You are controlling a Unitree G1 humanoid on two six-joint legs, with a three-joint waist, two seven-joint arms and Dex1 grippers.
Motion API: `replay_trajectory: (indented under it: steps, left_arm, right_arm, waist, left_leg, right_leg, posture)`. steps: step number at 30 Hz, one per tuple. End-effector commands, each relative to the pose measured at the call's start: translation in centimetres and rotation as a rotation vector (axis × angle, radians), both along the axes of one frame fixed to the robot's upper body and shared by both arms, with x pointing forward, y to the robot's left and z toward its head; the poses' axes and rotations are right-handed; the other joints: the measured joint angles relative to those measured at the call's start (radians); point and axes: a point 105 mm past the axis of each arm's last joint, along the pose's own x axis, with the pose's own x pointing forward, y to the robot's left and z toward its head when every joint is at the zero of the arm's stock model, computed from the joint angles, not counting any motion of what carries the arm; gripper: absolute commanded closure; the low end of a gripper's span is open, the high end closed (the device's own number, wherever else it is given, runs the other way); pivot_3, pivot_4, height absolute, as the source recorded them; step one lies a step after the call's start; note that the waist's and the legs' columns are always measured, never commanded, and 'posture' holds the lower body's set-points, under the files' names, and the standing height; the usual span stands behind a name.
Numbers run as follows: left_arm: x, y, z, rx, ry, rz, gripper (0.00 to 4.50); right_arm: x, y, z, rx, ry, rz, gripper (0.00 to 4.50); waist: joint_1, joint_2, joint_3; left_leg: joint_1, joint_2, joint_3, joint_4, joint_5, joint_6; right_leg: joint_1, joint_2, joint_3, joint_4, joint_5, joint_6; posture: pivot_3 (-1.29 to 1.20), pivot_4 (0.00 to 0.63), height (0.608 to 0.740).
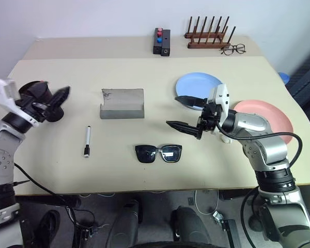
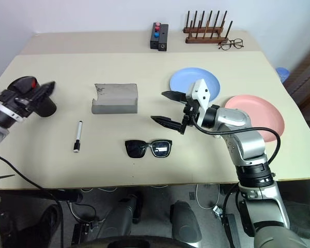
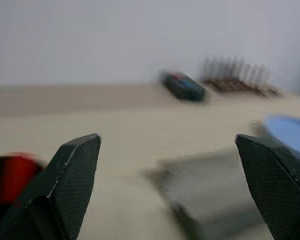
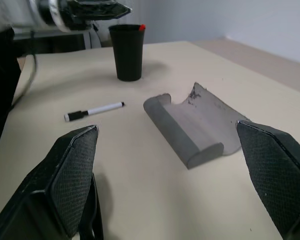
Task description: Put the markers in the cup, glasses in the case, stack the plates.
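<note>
Left gripper (image 3: 167, 150), right gripper (image 1: 182, 114) — agape

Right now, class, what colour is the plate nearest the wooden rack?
Light blue plate; the right eye view shows it best.

A beige table (image 1: 144, 170) is spreading out in front of me. At its far edge, against the white wall, a dark wooden rack (image 1: 209, 35) of upright pegs is standing. Thin wire-framed clear spectacles (image 1: 233, 49) are lying just beside the rack's right end. Left of the rack, a small black box (image 1: 161, 42) with red and blue buttons on top is sitting near the same far edge.
</note>
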Motion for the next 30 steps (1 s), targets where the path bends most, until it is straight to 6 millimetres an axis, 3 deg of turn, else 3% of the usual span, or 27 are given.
replay_trajectory:
  steps: [1,3,6,9,15,18,26,30]
  left_arm:
    - [-0.5,-2.2,-0.4,-0.002,0.126,0.04,0.06]
    - [-0.4,-2.6,-0.9,-0.043,0.187,0.101,0.06]
    - [0.2,-1.0,-2.8,-0.008,0.301,0.298,0.06]
    - [0.9,0.0,-4.4,-0.05,0.425,0.378,0.06]
    - [1.3,-2.3,-6.8,-0.053,0.705,0.243,0.06]
    - [1.4,-3.4,-7.0,-0.05,0.757,0.188,0.06]
    - [1.3,-2.7,-8.3,-0.042,0.825,0.223,0.06]
    - [2.1,-2.3,-7.8,-0.049,0.82,0.245,0.06]
  right_arm:
    - [-0.3,-1.1,0.9,-0.008,-0.039,0.024,0.0]
    - [0.0,-1.4,0.8,-0.019,-0.042,0.016,0.0]
    - [0.2,-1.0,0.7,-0.01,-0.043,0.015,0.0]
    - [0.0,-0.5,0.3,-0.007,-0.042,0.024,0.0]
    - [0.1,-0.1,0.2,0.007,-0.042,0.026,0.0]
    - [0.1,0.0,0.1,0.008,-0.044,0.017,0.0]
    - [-0.3,-0.4,-0.7,0.011,-0.03,-0.019,0.0]
    - [-0.2,-0.4,-0.9,0.0,-0.034,-0.031,0.0]
  waist:
    - [0.0,0.0,0.0]
    - [0.001,0.0,0.0]
    - [-0.001,0.0,0.0]
    - [0.001,-0.001,0.0]
    - [0.005,-0.001,0.0]
    - [0.004,-0.001,0.0]
    - [0.001,-0.001,0.0]
    - [0.003,-0.001,0.0]
  left_leg:
    - [0.0,0.0,0.0,0.0,0.0,0.0]
    - [0.0,0.0,0.0,0.0,0.0,0.0]
    - [0.0,0.0,0.0,0.0,0.0,0.0]
    - [0.0,0.0,0.0,0.001,0.0,0.0]
    - [0.0,0.0,0.0,0.002,0.0,0.0]
    - [0.0,0.0,0.0,0.002,0.0,0.0]
    - [0.0,0.0,0.0,0.001,0.001,-0.001]
    - [0.0,0.0,0.0,0.001,0.001,-0.001]
  right_leg:
    - [0.0,0.0,0.0,0.0,0.0,0.0]
    - [0.0,0.0,0.0,0.0,0.0,0.0]
    - [0.0,0.001,-0.001,0.0,0.0,0.0]
    - [0.0,0.002,-0.001,0.001,0.0,0.0]
    - [0.0,0.004,-0.002,0.002,0.0,0.0]
    - [0.001,0.004,-0.002,0.002,0.0,0.001]
    - [0.0,0.003,-0.001,0.002,0.0,0.001]
    - [0.0,0.003,-0.001,0.002,0.0,0.001]
  posture:
    - [0.0,0.15,0.735]
    - [0.0,0.15,0.735]
    - [0.0,0.15,0.735]
    - [0.0,0.15,0.735]
    - [0.0,0.15,0.735]
    - [0.0,0.15,0.735]
    - [0.0,0.15,0.735]
    - [0.0,0.15,0.735]
